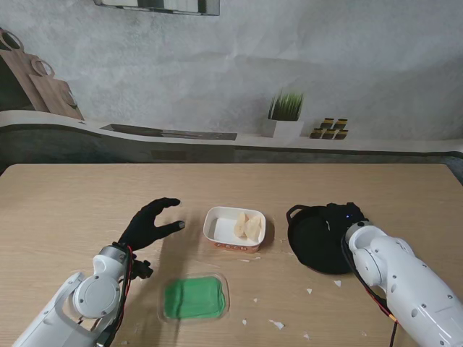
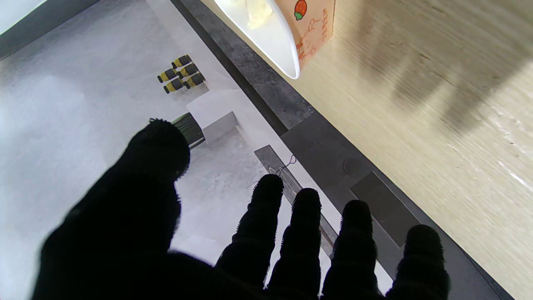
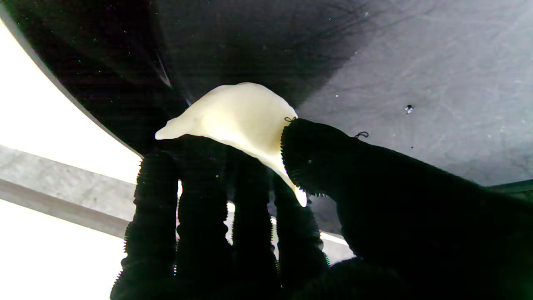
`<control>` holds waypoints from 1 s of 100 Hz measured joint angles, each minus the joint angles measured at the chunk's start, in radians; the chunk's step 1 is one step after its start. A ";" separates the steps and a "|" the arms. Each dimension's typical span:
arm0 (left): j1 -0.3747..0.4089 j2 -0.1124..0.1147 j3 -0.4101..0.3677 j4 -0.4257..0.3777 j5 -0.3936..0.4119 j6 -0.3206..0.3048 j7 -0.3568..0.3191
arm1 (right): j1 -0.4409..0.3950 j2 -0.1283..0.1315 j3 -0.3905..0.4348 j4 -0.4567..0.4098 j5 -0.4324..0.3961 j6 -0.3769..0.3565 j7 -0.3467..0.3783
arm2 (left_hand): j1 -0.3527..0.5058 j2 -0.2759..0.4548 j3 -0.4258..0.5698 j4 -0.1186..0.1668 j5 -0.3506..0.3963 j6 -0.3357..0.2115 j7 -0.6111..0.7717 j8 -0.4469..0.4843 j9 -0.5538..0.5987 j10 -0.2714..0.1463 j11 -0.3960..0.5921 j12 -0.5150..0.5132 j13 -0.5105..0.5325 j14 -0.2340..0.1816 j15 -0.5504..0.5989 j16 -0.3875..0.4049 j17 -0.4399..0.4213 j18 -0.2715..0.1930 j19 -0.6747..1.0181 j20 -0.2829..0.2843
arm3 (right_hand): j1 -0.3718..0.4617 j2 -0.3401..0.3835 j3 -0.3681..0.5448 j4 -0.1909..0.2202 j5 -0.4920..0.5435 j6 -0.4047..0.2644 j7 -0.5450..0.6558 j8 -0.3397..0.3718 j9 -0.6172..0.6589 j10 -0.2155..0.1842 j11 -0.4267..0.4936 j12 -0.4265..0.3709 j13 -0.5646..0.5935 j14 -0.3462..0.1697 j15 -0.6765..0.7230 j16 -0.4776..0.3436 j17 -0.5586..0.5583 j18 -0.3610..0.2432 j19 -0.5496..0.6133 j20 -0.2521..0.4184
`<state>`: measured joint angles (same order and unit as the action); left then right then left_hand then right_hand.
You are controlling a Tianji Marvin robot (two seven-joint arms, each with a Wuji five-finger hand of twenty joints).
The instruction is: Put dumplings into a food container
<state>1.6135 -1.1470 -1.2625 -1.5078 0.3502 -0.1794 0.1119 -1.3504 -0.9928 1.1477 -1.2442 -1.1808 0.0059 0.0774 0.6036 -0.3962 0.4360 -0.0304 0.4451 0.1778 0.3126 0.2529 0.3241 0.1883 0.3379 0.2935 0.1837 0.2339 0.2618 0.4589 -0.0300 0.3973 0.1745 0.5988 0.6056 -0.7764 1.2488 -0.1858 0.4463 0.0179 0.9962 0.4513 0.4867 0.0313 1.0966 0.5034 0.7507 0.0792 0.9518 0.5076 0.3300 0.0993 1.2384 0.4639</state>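
Your right hand (image 3: 266,216) was over the black pan (image 1: 322,242) on the right of the tabletop (image 1: 72,210), and your right wrist view showed its thumb and fingers (image 3: 154,200) pinching one pale dumpling (image 3: 237,116) against the pan's dark surface. From the stand view that hand blended into the black pan beyond its own white forearm, so you could not see the dumpling there. Your left hand (image 1: 152,223) hovered just left of the food container (image 1: 234,228), holding nothing, with its black-gloved fingers (image 2: 306,233) spread apart and the thumb pointing toward the container. The container, white inside with an orange printed side, sat near the middle of the tabletop between your two hands, and it already held a couple of dumplings (image 1: 247,225) lying toward its right half. Nearer to you, a clear lid with a green inset (image 1: 194,297) lay flat on the tabletop, apart from the container. Small white crumbs (image 1: 277,324) were scattered on the wood nearer to you than the pan.
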 measured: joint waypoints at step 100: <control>0.002 0.002 -0.009 -0.001 0.016 0.002 0.002 | 0.046 0.025 -0.068 0.074 -0.095 -0.075 -0.111 | 0.000 0.000 0.000 0.000 0.000 0.000 0.001 0.000 0.002 0.000 0.000 0.000 0.000 0.000 0.000 0.000 -0.001 0.000 0.000 0.000 | -0.056 -0.106 0.032 -0.074 0.093 -0.122 0.196 0.107 0.108 -0.003 0.038 0.019 0.114 -0.001 0.107 -0.026 0.072 0.021 0.073 0.000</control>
<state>1.6159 -1.1454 -1.2720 -1.5086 0.3659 -0.1770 0.1143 -1.3043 -0.9674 1.0792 -1.1701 -1.2756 -0.0689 -0.0337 0.6036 -0.3962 0.4360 -0.0304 0.4450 0.1778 0.3134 0.2529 0.3257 0.1883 0.3379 0.2935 0.1839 0.2339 0.2618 0.4589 -0.0306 0.3973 0.1744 0.5988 0.5493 -0.8821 1.2812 -0.2599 0.5391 -0.1039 1.1921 0.5584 0.5951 0.0283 1.1345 0.5221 0.8645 0.0783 1.0590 0.4811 0.4020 0.1199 1.3118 0.4639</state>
